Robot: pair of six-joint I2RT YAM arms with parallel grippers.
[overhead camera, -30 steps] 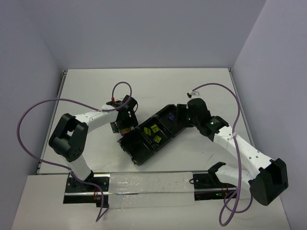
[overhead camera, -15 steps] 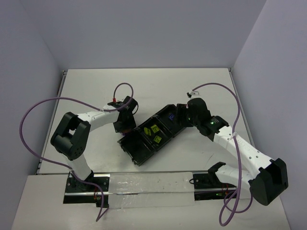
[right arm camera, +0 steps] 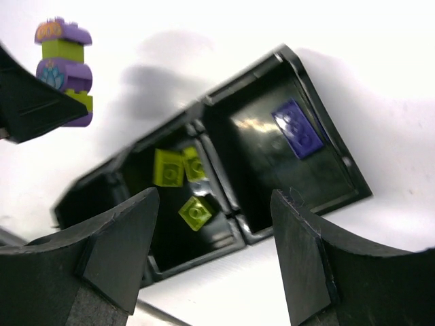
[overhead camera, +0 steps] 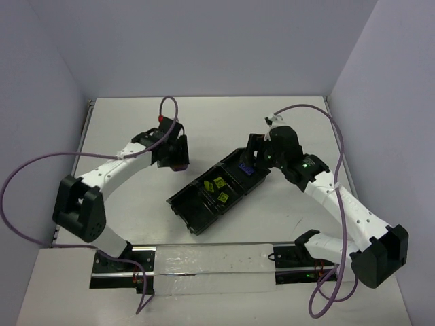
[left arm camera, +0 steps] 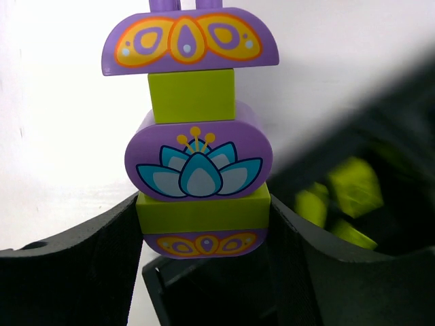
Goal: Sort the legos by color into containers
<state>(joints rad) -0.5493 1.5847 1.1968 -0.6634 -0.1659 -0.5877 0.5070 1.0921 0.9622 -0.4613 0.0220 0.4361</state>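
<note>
My left gripper point(overhead camera: 175, 155) is shut on a stacked block of purple and yellow-green legos point(left arm camera: 198, 136), gripped at its lowest bricks and held above the table left of the black tray point(overhead camera: 194, 212). The block also shows in the right wrist view point(right arm camera: 64, 71). My right gripper point(right arm camera: 214, 251) is open and empty, hovering over the tray's far end point(overhead camera: 253, 155). The middle compartment holds three yellow-green legos point(right arm camera: 197, 212). The far compartment holds one purple lego point(right arm camera: 297, 129). The near compartment looks empty.
The tray lies diagonally at mid-table, also seen blurred in the left wrist view point(left arm camera: 380, 136). Purple cables point(overhead camera: 41, 170) loop off both arms. Grey walls close in the white table point(overhead camera: 217, 115) at the back and on both sides.
My left gripper has lifted the stacked block and moved it back, away from the tray's near end. My right gripper has risen slightly over the far compartment.
</note>
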